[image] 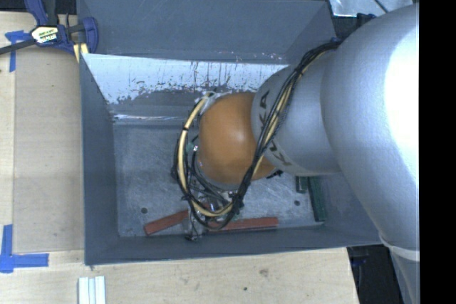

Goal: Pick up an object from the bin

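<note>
My gripper (194,230) sits low at the floor of the grey metal bin (100,153). A flat reddish-brown strip (165,223) pokes out just beside it, away from the arm, and a second reddish-brown strip (249,223) lies on the arm's side. I cannot tell whether it is open or closed. I judge that nothing is lifted yet.

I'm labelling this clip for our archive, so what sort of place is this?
Most likely a robotics lab's bin-picking test cell: a silver robot arm with an orange wrist cover and cables reaches into a grey metal bin holding reddish-brown strips.
</note>
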### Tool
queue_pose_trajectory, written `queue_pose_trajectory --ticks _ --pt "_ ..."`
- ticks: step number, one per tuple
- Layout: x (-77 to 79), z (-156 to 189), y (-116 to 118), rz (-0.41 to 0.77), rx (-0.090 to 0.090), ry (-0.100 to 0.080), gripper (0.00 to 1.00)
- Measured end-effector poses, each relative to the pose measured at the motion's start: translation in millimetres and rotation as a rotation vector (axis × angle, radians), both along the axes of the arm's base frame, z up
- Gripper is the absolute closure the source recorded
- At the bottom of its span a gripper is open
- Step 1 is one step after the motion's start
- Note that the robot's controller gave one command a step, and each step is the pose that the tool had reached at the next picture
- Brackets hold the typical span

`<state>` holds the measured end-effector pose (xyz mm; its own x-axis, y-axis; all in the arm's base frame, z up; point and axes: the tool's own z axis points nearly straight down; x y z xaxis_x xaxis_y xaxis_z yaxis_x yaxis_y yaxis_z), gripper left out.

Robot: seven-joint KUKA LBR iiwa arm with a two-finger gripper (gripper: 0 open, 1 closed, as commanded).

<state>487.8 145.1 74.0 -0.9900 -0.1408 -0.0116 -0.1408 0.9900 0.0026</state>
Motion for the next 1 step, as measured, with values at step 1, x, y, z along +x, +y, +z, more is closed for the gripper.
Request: queue_pose_trajectory --ticks 1 --pt "-1.3 -2.2 14.9 -0.155 -0.002 0.004 0.00"
